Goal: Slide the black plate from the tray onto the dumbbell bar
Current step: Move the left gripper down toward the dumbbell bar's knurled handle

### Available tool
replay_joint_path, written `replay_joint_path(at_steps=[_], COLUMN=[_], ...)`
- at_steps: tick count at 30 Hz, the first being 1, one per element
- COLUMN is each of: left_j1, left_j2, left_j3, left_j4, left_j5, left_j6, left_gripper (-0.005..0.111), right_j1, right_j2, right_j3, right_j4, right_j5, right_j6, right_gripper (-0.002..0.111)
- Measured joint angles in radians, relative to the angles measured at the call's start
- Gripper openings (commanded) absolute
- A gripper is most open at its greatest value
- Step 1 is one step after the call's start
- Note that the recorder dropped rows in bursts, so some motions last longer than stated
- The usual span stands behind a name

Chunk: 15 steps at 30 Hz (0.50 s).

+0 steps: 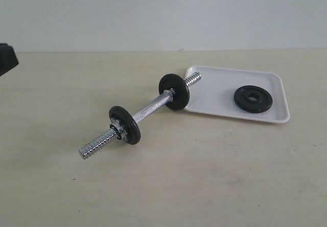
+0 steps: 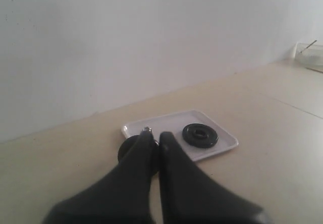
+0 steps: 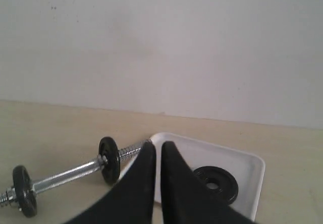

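Nearest to where I stand is one bare threaded end of the dumbbell bar, whose long axis runs away to the right until its other threaded end rests over a corner of the tray. Right of that far end and apart from it, the black plate lies flat in the tray. Both the left gripper and the right gripper have fingers pressed together on nothing; I'd judge the right one nearer the plate.
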State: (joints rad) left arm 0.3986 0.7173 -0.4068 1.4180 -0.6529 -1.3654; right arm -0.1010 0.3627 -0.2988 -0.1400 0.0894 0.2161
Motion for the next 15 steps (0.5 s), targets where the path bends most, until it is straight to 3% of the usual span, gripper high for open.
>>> replay_joint_path(at_steps=[7, 15], left_j1=[0.0, 0.0], left_j2=[0.273, 0.422], left_j3=[-0.165, -0.259], left_j4=[0.105, 0.167], left_j5=[-0.002, 0.145], left_j6=[-0.012, -0.085], left_gripper=[0.014, 0.016], right_j1=[0.057, 0.061], right_j2=[0.099, 0.216], right_j3=[-0.051, -0.085], right_j4=[0.0, 0.0], right_j5=[0.048, 0.067], right_j6=[-0.071, -0.084], right_gripper=[0.0, 0.0])
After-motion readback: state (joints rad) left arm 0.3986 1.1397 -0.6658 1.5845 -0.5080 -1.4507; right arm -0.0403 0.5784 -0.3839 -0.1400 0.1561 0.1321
